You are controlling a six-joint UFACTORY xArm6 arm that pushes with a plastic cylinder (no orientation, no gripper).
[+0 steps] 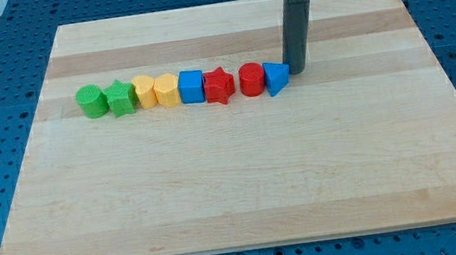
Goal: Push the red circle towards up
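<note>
Repositioning the tip [297, 70], beside the blue triangular block [275, 78], below the red circular block [251, 80] seems advisable; no hand exists.

No readable text

No letters, numbers, labels or brand marks can be read anywhere: not on the coloured blocks, the wooden tabletop [244, 186], or the dark rod.

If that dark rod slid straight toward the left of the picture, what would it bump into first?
My tip sits just right of the blue triangle, so it would probably hit that first; the red circle comes right behind it.
</note>
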